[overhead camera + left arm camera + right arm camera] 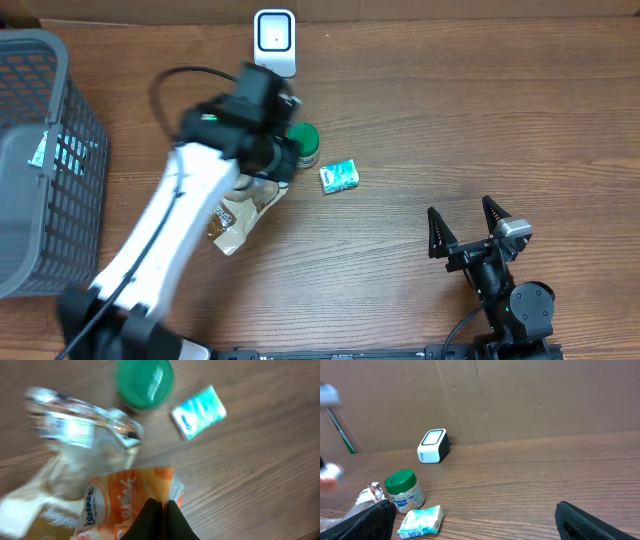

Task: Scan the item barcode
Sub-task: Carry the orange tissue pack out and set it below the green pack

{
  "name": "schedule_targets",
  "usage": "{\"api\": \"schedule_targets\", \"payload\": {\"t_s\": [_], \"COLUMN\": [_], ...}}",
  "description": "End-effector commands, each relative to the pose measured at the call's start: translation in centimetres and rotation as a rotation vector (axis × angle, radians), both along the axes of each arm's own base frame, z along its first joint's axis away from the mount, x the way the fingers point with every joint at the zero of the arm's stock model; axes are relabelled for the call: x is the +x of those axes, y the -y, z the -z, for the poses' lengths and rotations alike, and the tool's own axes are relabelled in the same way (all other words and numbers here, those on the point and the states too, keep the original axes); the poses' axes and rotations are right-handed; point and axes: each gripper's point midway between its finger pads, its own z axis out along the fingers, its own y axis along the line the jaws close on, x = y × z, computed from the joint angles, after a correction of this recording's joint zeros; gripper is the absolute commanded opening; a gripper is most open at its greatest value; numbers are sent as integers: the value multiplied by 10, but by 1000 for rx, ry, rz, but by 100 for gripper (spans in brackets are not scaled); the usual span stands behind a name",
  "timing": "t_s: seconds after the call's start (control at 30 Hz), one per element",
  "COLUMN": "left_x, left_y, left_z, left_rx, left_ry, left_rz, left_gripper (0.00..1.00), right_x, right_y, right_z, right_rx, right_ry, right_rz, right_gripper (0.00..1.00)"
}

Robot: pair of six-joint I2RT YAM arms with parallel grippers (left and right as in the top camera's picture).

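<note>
Scan not done yet, as far as I can judge. The scanner [274, 40] sits at the back edge of the counter [500, 110], window up, w/ nothing held over it. The orange tissue pack is well short of it, mostly under my left arm. So what's done is the pick, or most of it. Left to do: carry to the scanner, turn the barcode to the window. Can't find the barcode. There's a white label on the clear snack bag in the left wrist view, but it's too blurred to read.

My left hand [162, 505] is pinched fully shut, tips together on the orange tissue pack. Looks like I've got the film btw the fingers, though the blur makes that a judgement.

My right hand [462, 215] is spread as wide as it goes, holds nothing and touches nothing, parked near the front, well apart from the items.

Other stuff: green-lidded jar [303, 143] just beside the bag, teal tissue pack [339, 177] near it, grey basket [40, 160] at far left.
</note>
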Motion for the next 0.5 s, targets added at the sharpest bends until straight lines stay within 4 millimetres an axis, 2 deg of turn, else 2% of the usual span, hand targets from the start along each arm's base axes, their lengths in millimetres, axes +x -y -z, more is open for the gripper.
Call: {"api": "schedule_targets", "payload": {"t_s": [0.0, 0.17, 0.4, 0.47], "left_x": [-15, -24, -20, -19], "left_y": [23, 49, 52, 53], "left_z": [46, 82, 84, 84], "left_rx": [55, 91, 92, 89], "left_ry": [-98, -162, -150, -144], "left_rz": [31, 81, 84, 85], "left_gripper": [4, 4, 4, 7], "right_x": [0, 0, 0, 0], "right_y": [-1, -1, -1, -1], "right_z": [2, 2, 2, 2], "right_rx": [3, 3, 3, 3], "right_ry": [0, 0, 0, 0], "right_rz": [-4, -4, -4, -4], "right_gripper": [100, 100, 100, 100]}}
